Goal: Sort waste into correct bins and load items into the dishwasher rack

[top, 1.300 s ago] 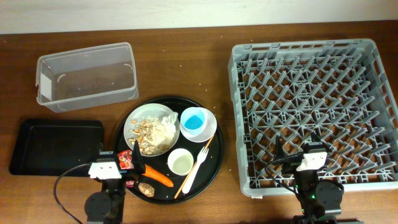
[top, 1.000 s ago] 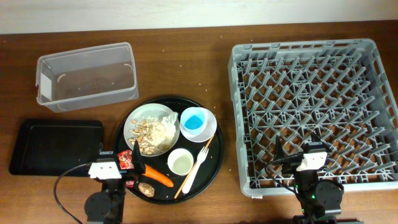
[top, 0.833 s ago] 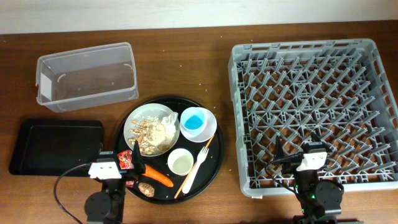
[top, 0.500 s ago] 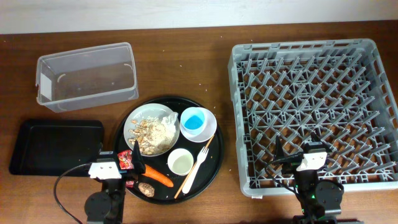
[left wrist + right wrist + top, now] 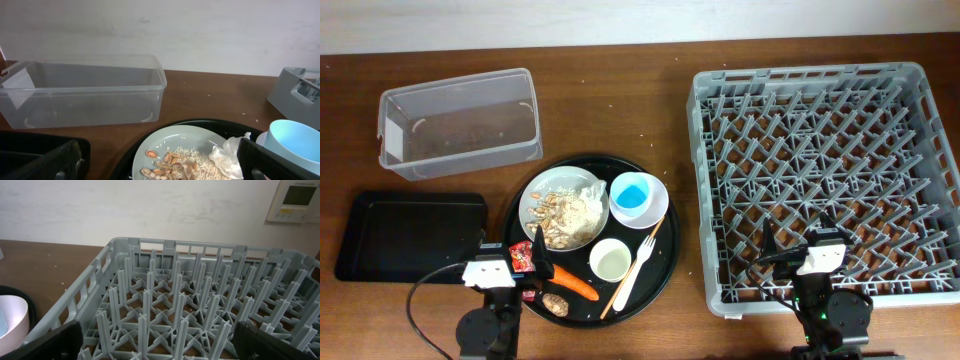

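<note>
The round black tray (image 5: 660,272) carries a white plate (image 5: 536,207) with food scraps (image 5: 570,212) and a tissue (image 5: 593,189), a light-blue cup (image 5: 634,193) in a white bowl (image 5: 658,207), a small white cup (image 5: 609,260), a fork (image 5: 638,262), a chopstick (image 5: 632,272), a carrot (image 5: 572,281), a red wrapper (image 5: 523,256) and a brown lump (image 5: 555,302). My left gripper (image 5: 510,255) hangs open at the tray's near-left edge, and its wrist view looks over the plate (image 5: 175,142). Open and empty, my right gripper (image 5: 800,240) hovers above the rack's (image 5: 825,175) near edge.
The clear tub (image 5: 460,122) stands at the back left, with the shallow black tray (image 5: 410,235) in front of it, left of the round tray. The grey rack (image 5: 200,305) fills the right side of the table. A white wall closes off the back.
</note>
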You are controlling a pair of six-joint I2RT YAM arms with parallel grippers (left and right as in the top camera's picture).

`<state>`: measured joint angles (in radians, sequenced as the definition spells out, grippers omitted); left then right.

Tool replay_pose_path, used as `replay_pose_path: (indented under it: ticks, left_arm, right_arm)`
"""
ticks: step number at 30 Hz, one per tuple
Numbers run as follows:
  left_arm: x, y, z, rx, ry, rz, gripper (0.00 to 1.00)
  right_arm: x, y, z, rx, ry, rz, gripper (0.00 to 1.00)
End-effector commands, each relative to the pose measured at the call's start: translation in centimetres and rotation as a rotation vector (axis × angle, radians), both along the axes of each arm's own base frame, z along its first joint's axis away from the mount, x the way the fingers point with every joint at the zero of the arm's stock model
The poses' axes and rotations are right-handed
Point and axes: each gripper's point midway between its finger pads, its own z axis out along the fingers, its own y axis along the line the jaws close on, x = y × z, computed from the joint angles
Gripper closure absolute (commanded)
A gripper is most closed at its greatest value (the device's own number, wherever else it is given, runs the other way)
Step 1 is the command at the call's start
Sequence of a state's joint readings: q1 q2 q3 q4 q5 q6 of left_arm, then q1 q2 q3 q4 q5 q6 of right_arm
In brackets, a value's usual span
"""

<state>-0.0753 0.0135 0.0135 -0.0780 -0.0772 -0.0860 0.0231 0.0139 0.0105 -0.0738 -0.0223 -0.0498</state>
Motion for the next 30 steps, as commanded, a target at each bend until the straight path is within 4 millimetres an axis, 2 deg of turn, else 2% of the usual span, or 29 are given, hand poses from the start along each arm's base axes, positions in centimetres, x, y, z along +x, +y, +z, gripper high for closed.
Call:
replay_pose_path:
  ticks: [1,11,14,15,18,20,23,24,26,30]
  left_arm:
    - [0.0,0.0,-0.1,0.015,-0.001,-0.004,0.01]
    - [0.0,0.0,-0.1,0.015,-0.002,-0.004,0.01]
    - [0.0,0.0,0.6,-0.014,-0.025,-0.004,0.01]
    - [0.0,-0.1,0.6,-0.014,-0.023,-0.006,0.01]
    - [-0.5,-0.4,0.7,-0.011,0.028,-0.026,0.01]
    - [-0.9,-0.4,1.1,-0.009,0.077,-0.030,0.01]
    - [-1.4,-0.5,2.7,-0.006,0.147,-0.033,0.01]
    - [-1.4,-0.7,3.8,-0.007,0.180,-0.047,0.01]
    - [-1.0,-1.3,5.2,-0.011,0.227,-0.082,0.01]
    - [-0.3,-2.3,6.4,-0.021,0.413,-0.129,0.01]
  right_arm:
    - [0.0,-0.1,-0.2,0.001,0.002,-0.005,0.02]
    - [0.0,0.0,-0.2,0.005,0.001,-0.001,0.02]
    - [0.0,0.1,-0.2,0.081,0.006,-0.001,0.02]
    - [0.0,0.1,0.0,0.087,0.004,-0.001,0.02]
    - [-0.4,0.1,2.1,0.094,-0.018,0.000,0.02]
    - [-1.0,0.1,2.1,0.117,0.059,-0.006,0.02]
    - [-1.6,0.1,4.3,0.133,0.123,-0.012,0.02]
    - [-1.8,0.1,5.2,0.132,0.185,-0.014,0.02]
    - [-1.9,0.2,5.8,0.130,0.285,-0.016,0.01]
    - [-2.1,0.6,7.0,0.129,0.522,-0.010,0.01]
